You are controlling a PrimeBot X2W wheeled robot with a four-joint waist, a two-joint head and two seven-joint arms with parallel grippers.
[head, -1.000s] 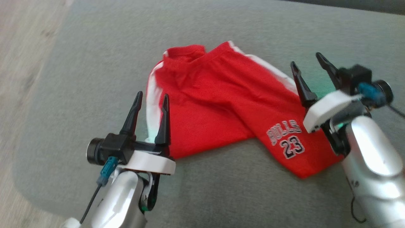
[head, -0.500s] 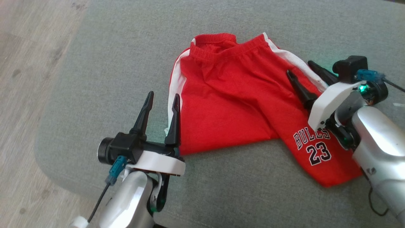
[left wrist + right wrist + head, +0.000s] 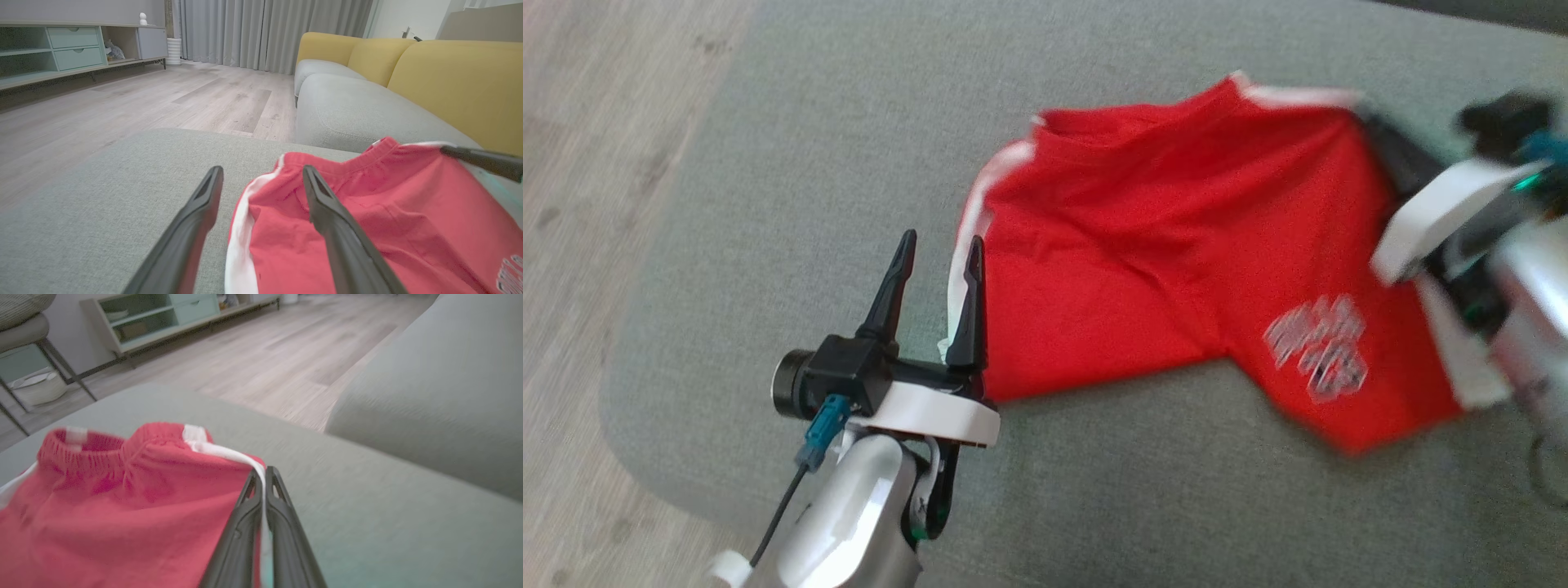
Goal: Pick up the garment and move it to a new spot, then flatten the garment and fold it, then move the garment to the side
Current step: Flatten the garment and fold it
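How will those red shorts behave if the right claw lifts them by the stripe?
Probably floppy: the red shorts lie wrinkled, so they would likely drape from the right claw shut on the white side stripe. Likely light, being thin fabric. They may bunch on the grey cushion.

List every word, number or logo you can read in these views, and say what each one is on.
Print on one leg of the red shorts: two rows of pale characters, too blurred by motion to read.
The same print in the left wrist view: cut off at the picture's edge, not readable.
I can read no other text in these pictures.
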